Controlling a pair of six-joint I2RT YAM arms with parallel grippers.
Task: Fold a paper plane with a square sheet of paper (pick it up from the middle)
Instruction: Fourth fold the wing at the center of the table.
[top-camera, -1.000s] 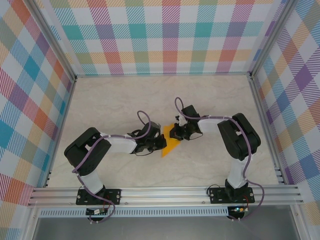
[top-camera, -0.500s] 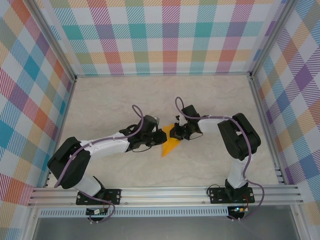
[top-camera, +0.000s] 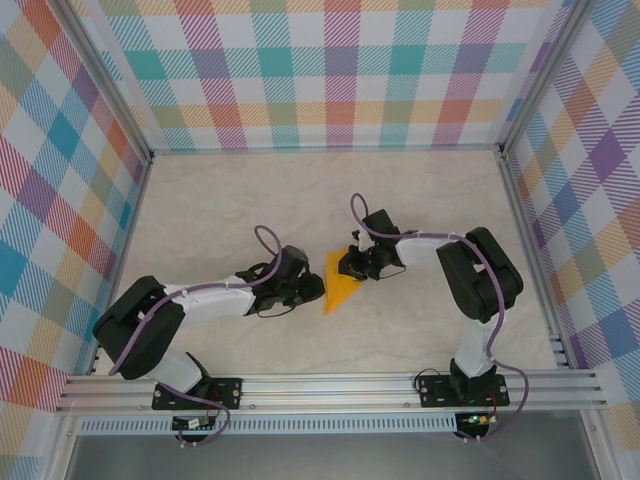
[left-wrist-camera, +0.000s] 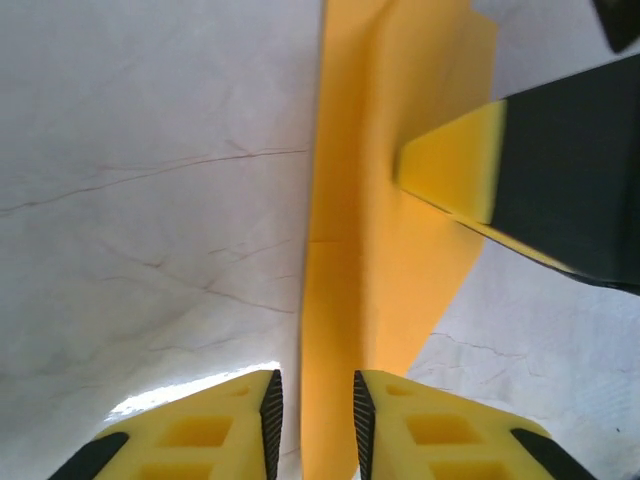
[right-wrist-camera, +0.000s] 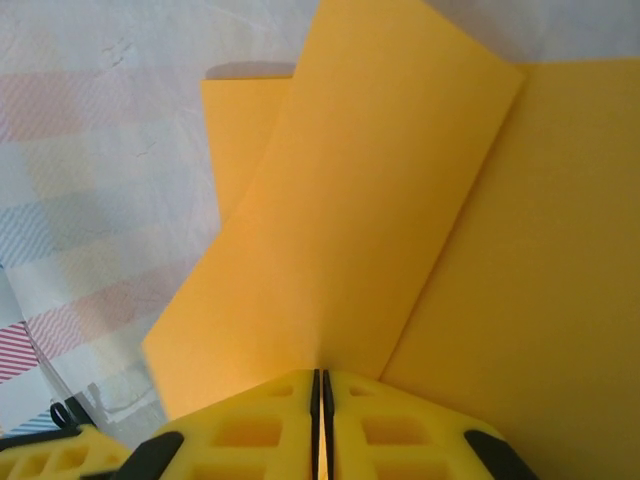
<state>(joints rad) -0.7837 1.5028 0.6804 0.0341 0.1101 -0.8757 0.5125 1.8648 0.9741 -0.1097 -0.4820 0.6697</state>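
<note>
The square sheet of paper (top-camera: 341, 284) lies mid-table as a folded orange wedge, its point toward the near side. My left gripper (top-camera: 316, 288) is at its left edge. In the left wrist view the jaws (left-wrist-camera: 312, 400) stand apart, the paper's long folded edge (left-wrist-camera: 385, 250) runs between them, and bare table shows beside the left pad. My right gripper (top-camera: 350, 268) sits on the wedge's far end. In the right wrist view its jaws (right-wrist-camera: 318, 385) are pressed together on a raised flap of the paper (right-wrist-camera: 350, 200). One right fingertip (left-wrist-camera: 450, 165) rests on the paper.
The pale marble tabletop (top-camera: 240, 210) stretches open behind and to both sides of the paper. Checked walls and aluminium posts (top-camera: 520, 200) enclose it, and a metal rail (top-camera: 320, 390) runs along the near edge by the arm bases.
My left gripper rose a little at the paper's left edge, and its jaws parted. The right gripper stayed on the paper.
</note>
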